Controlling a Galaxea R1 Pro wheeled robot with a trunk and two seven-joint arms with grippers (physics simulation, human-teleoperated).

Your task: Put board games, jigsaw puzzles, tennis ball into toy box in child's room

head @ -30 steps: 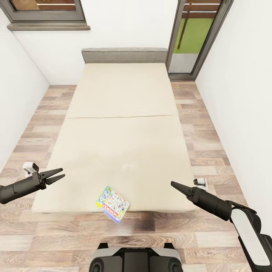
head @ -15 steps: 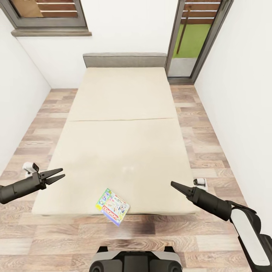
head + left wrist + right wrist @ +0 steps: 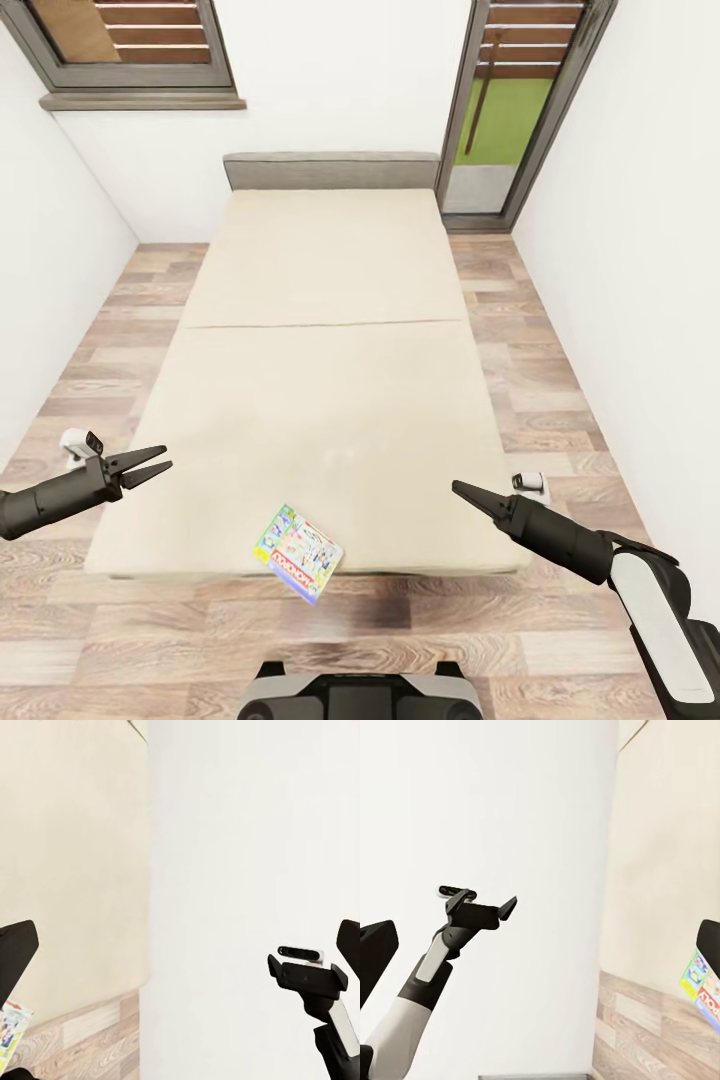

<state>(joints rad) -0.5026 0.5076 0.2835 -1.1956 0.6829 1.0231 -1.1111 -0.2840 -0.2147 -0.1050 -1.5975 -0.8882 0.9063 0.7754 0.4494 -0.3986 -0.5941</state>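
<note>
Ahead of me the bed (image 3: 330, 340) runs lengthwise, a plain beige mattress with a low grey headboard at its far end. One board game (image 3: 298, 553), a thin flat box with a busy white, green and red cover, lies skewed at the near edge, one corner overhanging the wood-plank floor.
</note>
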